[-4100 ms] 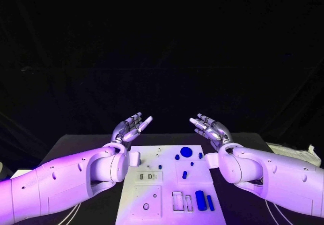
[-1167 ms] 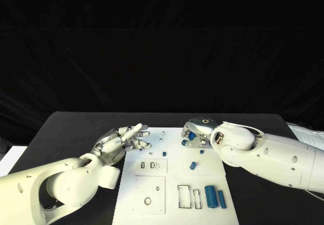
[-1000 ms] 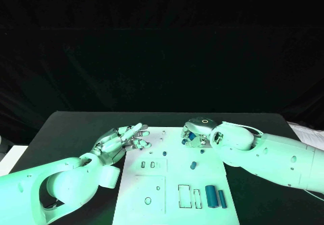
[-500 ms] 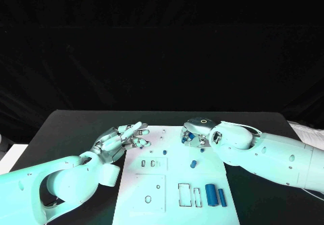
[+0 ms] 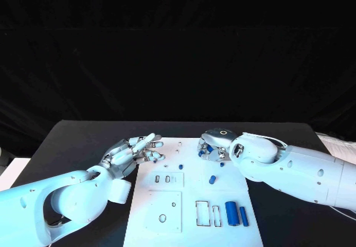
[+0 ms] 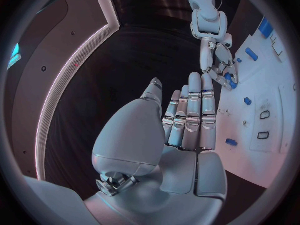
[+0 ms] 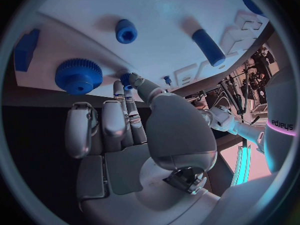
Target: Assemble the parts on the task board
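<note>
At the bottom of the head view, two blue cylinders (image 5: 235, 213) lay side by side on the white task board (image 5: 189, 203). They looked small, rigid and light, probably smooth, best pinched across the sides. Higher, left of centre, the left hand (image 5: 132, 153) hovered spread, holding nothing. Right of centre, the right hand (image 5: 213, 146) reached down over the blue gear (image 7: 78, 76); whether it pinched anything, I cannot tell.

Black backdrop (image 5: 178, 62) behind black table (image 5: 82, 139)
</note>
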Action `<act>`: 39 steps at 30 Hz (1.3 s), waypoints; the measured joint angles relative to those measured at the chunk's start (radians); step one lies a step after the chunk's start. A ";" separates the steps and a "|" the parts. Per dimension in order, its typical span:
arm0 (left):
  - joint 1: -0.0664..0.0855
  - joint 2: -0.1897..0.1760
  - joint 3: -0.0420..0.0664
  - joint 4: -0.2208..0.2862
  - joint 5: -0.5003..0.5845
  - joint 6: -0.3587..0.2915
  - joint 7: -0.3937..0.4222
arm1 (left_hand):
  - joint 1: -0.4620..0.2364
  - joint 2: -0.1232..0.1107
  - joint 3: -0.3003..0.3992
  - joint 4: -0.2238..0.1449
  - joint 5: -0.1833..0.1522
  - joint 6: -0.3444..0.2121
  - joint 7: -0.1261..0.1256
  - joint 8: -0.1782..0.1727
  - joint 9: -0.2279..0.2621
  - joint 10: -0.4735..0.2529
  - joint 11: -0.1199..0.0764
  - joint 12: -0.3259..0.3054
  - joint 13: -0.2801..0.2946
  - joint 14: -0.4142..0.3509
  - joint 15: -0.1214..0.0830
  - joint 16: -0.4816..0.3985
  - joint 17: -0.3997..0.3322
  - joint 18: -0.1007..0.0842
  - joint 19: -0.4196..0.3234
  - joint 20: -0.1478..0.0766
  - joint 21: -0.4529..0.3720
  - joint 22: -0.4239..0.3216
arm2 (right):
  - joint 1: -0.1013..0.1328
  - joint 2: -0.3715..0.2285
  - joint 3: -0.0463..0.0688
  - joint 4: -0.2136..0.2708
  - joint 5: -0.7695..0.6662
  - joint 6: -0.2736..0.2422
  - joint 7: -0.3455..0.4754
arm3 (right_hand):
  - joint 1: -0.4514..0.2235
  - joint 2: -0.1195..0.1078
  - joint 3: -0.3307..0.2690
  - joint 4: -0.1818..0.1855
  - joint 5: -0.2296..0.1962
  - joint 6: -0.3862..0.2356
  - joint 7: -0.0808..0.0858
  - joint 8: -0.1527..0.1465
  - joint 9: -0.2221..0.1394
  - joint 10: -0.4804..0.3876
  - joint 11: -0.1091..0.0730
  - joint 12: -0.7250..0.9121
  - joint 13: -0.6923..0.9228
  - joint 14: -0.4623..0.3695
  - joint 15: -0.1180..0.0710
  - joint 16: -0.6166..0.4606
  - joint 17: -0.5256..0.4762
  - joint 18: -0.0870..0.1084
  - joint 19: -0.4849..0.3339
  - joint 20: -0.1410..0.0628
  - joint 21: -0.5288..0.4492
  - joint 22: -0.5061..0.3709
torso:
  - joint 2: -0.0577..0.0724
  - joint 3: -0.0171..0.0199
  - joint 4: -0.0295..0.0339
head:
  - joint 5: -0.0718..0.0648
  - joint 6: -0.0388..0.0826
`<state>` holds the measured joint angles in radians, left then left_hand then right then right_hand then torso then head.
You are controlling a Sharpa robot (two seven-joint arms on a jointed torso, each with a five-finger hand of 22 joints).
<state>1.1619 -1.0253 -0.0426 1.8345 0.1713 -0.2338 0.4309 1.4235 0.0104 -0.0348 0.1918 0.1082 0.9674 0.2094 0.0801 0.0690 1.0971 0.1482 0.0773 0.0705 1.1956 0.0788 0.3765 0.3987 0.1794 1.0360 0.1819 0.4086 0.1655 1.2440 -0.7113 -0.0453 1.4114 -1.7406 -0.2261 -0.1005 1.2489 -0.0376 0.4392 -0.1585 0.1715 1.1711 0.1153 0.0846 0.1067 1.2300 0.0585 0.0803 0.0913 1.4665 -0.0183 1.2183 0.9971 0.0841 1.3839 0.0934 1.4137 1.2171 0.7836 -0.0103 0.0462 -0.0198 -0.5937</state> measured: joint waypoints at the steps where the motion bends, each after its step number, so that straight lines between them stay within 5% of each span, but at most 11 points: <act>1: 0.000 0.000 0.000 -0.001 0.000 0.000 0.000 | 0.000 0.000 0.000 0.000 0.000 -0.002 0.002 0.000 0.000 0.000 0.000 0.000 0.000 0.000 0.000 0.000 0.000 0.000 0.000 0.000 0.000 0.000 | 0.000 -0.002 0.001 0.002 0.002 -0.008 0.000 | 0.000 0.000 0.000 0.000 0.000 0.000 0.000 0.000 0.000 0.003 -0.003 0.000 0.000 0.000 0.000 0.000 0.000 0.000 0.000 0.000 0.000 0.000 | 0.000 0.0000 0.0000 | 0.000 0.001; 13: 0.000 -0.004 0.000 -0.020 0.000 -0.002 -0.001 | 0.008 0.008 0.000 -0.006 0.000 -0.003 0.003 0.000 0.000 0.000 0.000 0.000 0.000 -0.003 0.003 0.000 0.003 0.000 -0.004 0.004 0.000 -0.001 | 0.007 0.039 0.019 -0.022 0.018 -0.099 -0.012 | 0.004 0.004 0.000 0.000 -0.005 0.000 0.000 0.000 0.001 0.003 -0.003 -0.006 -0.004 0.000 0.000 0.004 0.000 0.000 0.000 0.000 0.000 0.001 | 0.000 0.0000 0.0016 | 0.005 0.011; 39: 0.002 -0.004 0.003 -0.023 0.000 -0.006 -0.001 | 0.008 0.008 0.003 -0.009 0.000 -0.003 0.003 -0.004 0.000 0.000 0.000 0.000 0.000 -0.010 0.003 0.000 0.004 0.000 -0.004 0.004 0.000 -0.002 | 0.016 0.181 0.020 -0.152 0.028 -0.154 -0.016 | 0.004 0.003 0.019 0.011 -0.014 -0.006 0.003 -0.011 0.002 0.003 -0.003 -0.012 -0.007 0.000 0.000 0.004 0.001 0.000 0.000 0.000 0.004 0.004 | 0.023 -0.0091 0.0172 | 0.000 0.019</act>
<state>1.1635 -1.0293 -0.0394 1.8118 0.1715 -0.2396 0.4302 1.4315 0.0184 -0.0318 0.1833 0.1082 0.9645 0.2123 0.0764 0.0691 1.0971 0.1482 0.0773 0.0706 1.1851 0.0819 0.3765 0.4025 0.1793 1.0324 0.1854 0.4088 0.1637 1.2600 -0.5303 -0.0249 1.2598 -1.7126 -0.3798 -0.1163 1.2527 -0.0342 0.4586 -0.1474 0.1579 1.1651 0.1178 0.0739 0.1083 1.2327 0.0558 0.0685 0.0840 1.4665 -0.0181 1.2220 0.9977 0.0842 1.3839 0.0933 1.4174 1.2207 0.8071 -0.0194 0.0634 -0.0196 -0.5751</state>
